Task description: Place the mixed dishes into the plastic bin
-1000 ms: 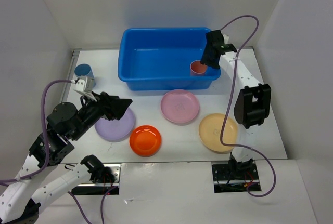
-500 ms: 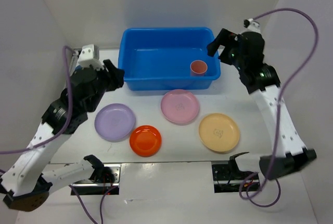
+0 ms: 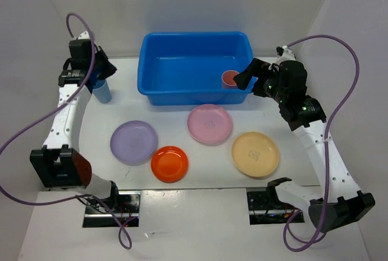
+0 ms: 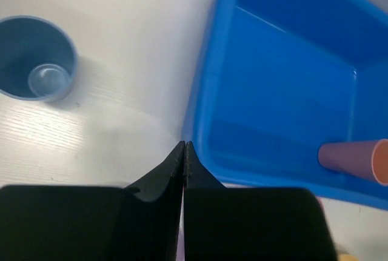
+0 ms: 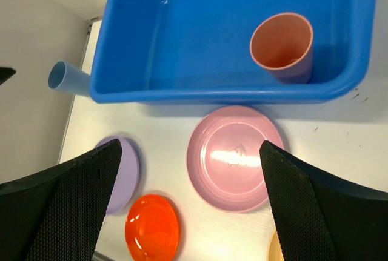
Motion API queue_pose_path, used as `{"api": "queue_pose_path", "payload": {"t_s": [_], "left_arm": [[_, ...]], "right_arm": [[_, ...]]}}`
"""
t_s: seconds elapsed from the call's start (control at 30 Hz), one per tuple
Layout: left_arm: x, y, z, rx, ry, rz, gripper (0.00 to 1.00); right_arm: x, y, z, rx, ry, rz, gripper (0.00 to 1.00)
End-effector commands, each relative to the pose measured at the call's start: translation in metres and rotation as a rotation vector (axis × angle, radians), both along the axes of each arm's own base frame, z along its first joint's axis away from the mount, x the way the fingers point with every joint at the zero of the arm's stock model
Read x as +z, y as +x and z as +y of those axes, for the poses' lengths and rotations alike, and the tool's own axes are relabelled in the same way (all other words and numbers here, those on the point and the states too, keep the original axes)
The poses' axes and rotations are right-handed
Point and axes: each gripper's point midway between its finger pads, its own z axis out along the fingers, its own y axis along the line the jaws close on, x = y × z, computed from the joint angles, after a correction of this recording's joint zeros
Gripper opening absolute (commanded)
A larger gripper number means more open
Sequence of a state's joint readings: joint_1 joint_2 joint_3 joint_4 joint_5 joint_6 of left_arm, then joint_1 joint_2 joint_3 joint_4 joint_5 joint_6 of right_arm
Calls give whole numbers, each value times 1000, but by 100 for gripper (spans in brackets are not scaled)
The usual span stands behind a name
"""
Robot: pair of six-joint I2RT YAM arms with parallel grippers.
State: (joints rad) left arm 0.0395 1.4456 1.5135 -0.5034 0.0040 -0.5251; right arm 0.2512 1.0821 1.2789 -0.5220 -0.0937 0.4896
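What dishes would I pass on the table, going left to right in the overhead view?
blue cup → lavender plate → orange plate → pink plate → yellow plate

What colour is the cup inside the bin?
Salmon pink; the cup shows best in the right wrist view.

1. One plastic bin (image 3: 188,70), bright blue.
2. Two cups: one salmon-pink cup (image 3: 230,79), one light-blue cup (image 3: 102,90).
3. Four round plates: one pink plate (image 3: 210,124), one tan-yellow plate (image 3: 255,154), one lavender plate (image 3: 134,142), one smaller orange plate (image 3: 170,164).
4. Two robot arms: left arm (image 3: 63,118), right arm (image 3: 315,134).
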Motion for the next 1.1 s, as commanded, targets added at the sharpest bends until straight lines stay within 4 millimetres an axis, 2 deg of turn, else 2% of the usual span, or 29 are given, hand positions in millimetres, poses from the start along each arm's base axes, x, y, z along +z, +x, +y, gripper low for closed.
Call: {"api": "queue_pose_path", "payload": {"t_s": [0.0,0.03,0.07,0.1,0.13,0.17,0.2,0.33,0.37,0.47,0.57,0.63,0.67,0.83,0.87,1.07], "left_arm": [[16,17,23,-60,-78,-57,1],[6,19,35,-38,-87,-30,1],[-8,23,59,9,-99,-1,1],[-13,24,69,27,-106,9,3],[-22,23,75,40,-127,29,13],[-29,22,95,88,-139,35,34],[-34,19,101,99,-147,43,46],[-49,12,138,211,-159,51,61],[-60,10,145,235,-161,74,63],[-72,8,166,292,-159,102,63],[-82,10,170,305,-160,129,63],[-96,9,176,330,-144,170,63],[-93,8,183,343,-126,164,63],[-116,11,192,365,-114,215,63],[-112,13,193,365,-111,207,63],[-133,19,201,363,-91,256,63]], "right_arm": [[15,-8,11,61,24,-57,99],[13,-10,10,64,15,-58,99],[13,-10,10,64,15,-58,99],[9,-11,12,76,17,-48,99],[9,-12,13,84,19,-48,99],[9,-12,13,84,19,-48,99],[4,-13,14,93,19,-35,99],[-2,-13,18,111,24,-31,99],[-2,-13,18,111,24,-31,99],[-2,-14,19,121,27,-30,99],[-5,-13,19,121,27,-29,99],[-5,-13,19,121,27,-29,99],[-5,-13,19,121,27,-29,99],[-7,-14,19,124,17,-23,99],[-7,-13,17,114,14,-24,99],[-9,-13,17,116,4,-18,99]]}}
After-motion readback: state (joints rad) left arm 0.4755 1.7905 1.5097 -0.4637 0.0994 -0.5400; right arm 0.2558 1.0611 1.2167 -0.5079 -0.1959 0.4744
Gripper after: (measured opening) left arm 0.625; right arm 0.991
